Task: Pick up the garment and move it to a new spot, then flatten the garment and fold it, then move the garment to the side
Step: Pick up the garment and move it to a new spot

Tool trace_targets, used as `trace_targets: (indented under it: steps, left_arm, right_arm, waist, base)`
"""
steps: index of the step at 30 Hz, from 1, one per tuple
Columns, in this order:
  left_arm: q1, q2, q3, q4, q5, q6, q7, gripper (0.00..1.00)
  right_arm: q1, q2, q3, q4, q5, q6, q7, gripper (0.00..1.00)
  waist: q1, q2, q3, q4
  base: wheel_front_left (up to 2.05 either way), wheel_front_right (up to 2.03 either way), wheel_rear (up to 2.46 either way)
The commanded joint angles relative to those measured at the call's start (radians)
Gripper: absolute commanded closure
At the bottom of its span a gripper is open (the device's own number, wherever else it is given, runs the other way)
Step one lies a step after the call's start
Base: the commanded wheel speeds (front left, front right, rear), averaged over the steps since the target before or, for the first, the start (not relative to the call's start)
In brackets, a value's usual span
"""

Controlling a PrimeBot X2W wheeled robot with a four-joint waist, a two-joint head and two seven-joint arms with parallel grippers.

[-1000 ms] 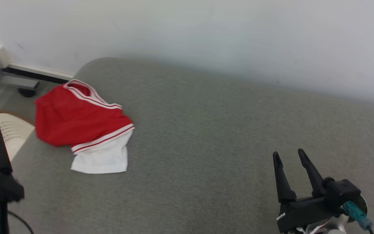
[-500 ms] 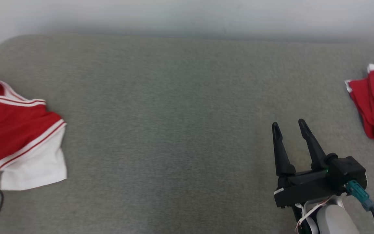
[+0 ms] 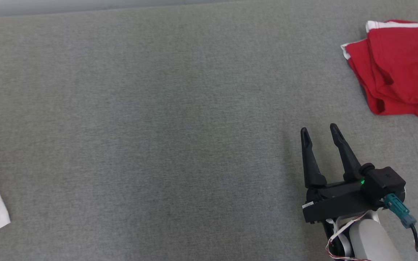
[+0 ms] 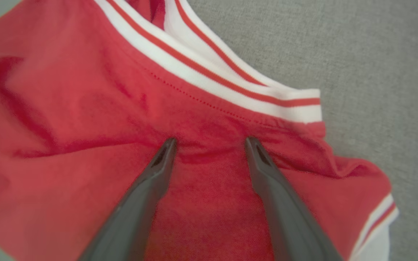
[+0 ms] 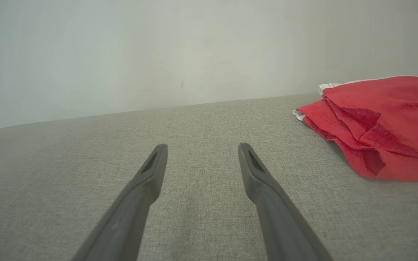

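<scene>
Between the spread jaws of the left gripper (image 4: 210, 141), tips pressing into it, lies the red garment (image 4: 67, 108), its white-striped band running diagonally. The head view cuts the garment off at the left edge. The right gripper (image 3: 318, 128) hangs released over the grey worktop (image 3: 158, 108). A folded red cloth (image 3: 397, 65) lies beyond, partly cropped.

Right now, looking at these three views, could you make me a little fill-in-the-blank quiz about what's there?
1. The left gripper is open over a ____ garment with white striped trim.
2. The surface under the right gripper is ____ fabric.
3. The right gripper's jaws stand ____, holding nothing.
4. Another cloth pile lies on the robot's ____ side.
Missing words: red; grey; open; right.
</scene>
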Motion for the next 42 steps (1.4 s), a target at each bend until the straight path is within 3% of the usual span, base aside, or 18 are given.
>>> trace_targets:
  steps: [1,6,7,8,9,12,19,25,34,42]
  left_arm:
    - [-0.006,-0.008,-0.01,0.031,-0.003,0.001,0.042,0.0]
    - [-0.035,-0.027,-0.028,0.088,-0.003,0.014,0.115,0.0]
    - [-0.038,-0.027,-0.03,0.092,-0.003,0.013,0.112,0.16]
    - [-0.043,-0.024,-0.033,0.093,0.0,0.011,0.101,0.71]
    - [-0.047,-0.022,-0.04,0.093,0.007,0.003,0.097,1.0]
    - [-0.056,-0.018,-0.046,0.095,0.008,-0.008,0.085,1.0]
    - [-0.116,0.003,-0.073,0.015,0.031,-0.06,-0.099,1.0]
    - [-0.158,-0.037,-0.125,-0.147,-0.036,-0.085,-0.227,1.0]
    - [-0.155,0.003,-0.301,-0.498,-0.119,-0.082,-0.245,1.0]
    - [-0.153,-0.072,-0.343,-0.716,-0.157,-0.057,-0.212,1.0]
  right_arm:
    - [0.0,0.0,-0.003,0.0,-0.01,0.001,-0.006,0.0]
    - [0.005,0.0,-0.006,-0.004,-0.02,0.001,0.004,0.0]
    - [0.005,0.0,-0.006,-0.006,-0.021,0.001,0.007,0.0]
    - [0.006,0.0,-0.007,-0.008,-0.024,0.001,0.008,0.0]
    - [0.009,0.0,-0.009,-0.008,-0.026,0.001,0.008,0.0]
    - [0.013,0.0,-0.011,-0.01,-0.029,0.001,0.012,0.0]
    - [0.034,0.0,-0.021,-0.003,-0.021,0.001,0.012,0.0]
    - [0.048,0.0,-0.033,0.01,-0.014,0.001,0.009,0.0]
    - [0.056,0.0,-0.049,0.021,-0.003,0.001,0.001,0.0]
    - [0.047,0.0,-0.042,0.044,0.034,0.001,-0.014,0.0]
  waist:
    - [-0.0002,-0.0002,0.019,-0.019]
    - [-0.0002,-0.0002,0.013,-0.008]
    - [-0.0002,-0.0002,0.01,-0.007]
    - [-0.0002,-0.0002,0.008,-0.005]
    - [-0.0002,-0.0002,0.004,-0.002]
    - [-0.0002,-0.0002,-0.003,0.004]
    - [-0.0002,-0.0002,-0.043,0.033]
    - [-0.0002,-0.0002,-0.097,0.063]
    - [-0.0002,-0.0002,-0.161,0.061]
    - [-0.0002,-0.0002,-0.165,-0.021]
  base:
    - [0.0,0.0,0.0]
    - [0.0,0.0,0.0]
    - [0.0,0.0,0.0]
    - [0.0,0.0,0.0]
    - [0.0,0.0,0.0]
    - [0.0,0.0,0.0]
    - [0.0,0.0,0.0]
    - [0.0,0.0,0.0]
    - [0.0,0.0,0.0]
    - [0.0,0.0,0.0]
